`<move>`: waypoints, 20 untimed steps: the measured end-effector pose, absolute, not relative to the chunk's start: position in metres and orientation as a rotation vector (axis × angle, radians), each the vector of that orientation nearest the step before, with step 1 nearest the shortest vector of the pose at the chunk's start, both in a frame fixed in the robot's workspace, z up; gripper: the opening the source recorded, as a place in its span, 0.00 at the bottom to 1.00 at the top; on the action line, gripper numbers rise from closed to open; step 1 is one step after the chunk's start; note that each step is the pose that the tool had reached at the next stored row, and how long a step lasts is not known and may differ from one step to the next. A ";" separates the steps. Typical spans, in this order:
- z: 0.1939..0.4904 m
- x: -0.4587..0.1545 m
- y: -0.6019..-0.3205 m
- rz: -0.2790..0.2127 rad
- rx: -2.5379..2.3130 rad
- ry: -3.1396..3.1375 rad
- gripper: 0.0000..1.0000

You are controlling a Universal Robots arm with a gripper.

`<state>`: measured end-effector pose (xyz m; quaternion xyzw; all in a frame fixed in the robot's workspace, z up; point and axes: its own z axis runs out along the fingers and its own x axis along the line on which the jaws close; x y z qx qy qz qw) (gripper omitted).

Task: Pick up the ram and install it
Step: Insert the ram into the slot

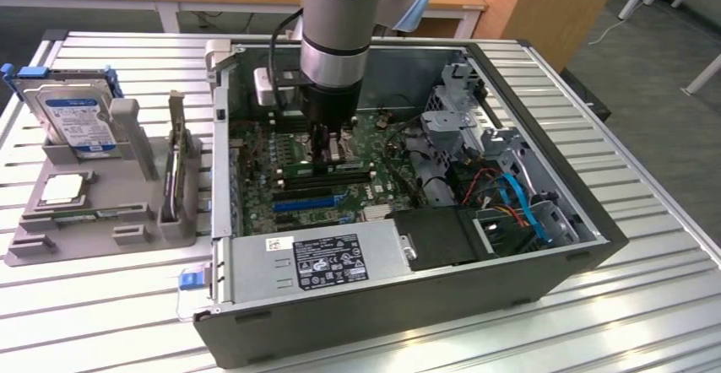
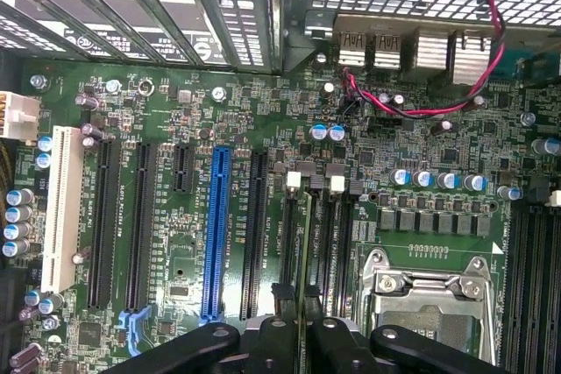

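The ram (image 2: 305, 256) shows edge-on in the wrist view as a thin green stick, standing upright over the black memory slots (image 2: 317, 234) with white end clips. My gripper (image 2: 304, 337) is shut on it, one black finger (image 2: 279, 339) on each side. Whether the stick is seated in a slot I cannot tell. In the exterior view my gripper (image 1: 333, 155) reaches down into the open computer case (image 1: 541, 259), just above the memory slots (image 1: 327, 173) in the middle of the motherboard.
On the exterior view's left, a grey holder (image 1: 67, 238) carries a silver hard drive (image 1: 79, 120), a card with a metal bracket (image 1: 175, 166) and a square chip (image 1: 62, 189). Around my gripper are the power supply (image 1: 327, 259), a drive cage (image 1: 462, 107), cables (image 1: 512, 200) and the processor socket (image 2: 429, 304).
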<state>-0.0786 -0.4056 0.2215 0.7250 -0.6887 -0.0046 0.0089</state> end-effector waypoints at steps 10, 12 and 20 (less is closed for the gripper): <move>0.221 -0.079 -0.409 -0.015 2.266 -2.151 0.14; 0.221 -0.079 -0.409 -0.014 2.265 -2.151 0.14; 0.219 -0.079 -0.410 -0.014 2.265 -2.151 0.14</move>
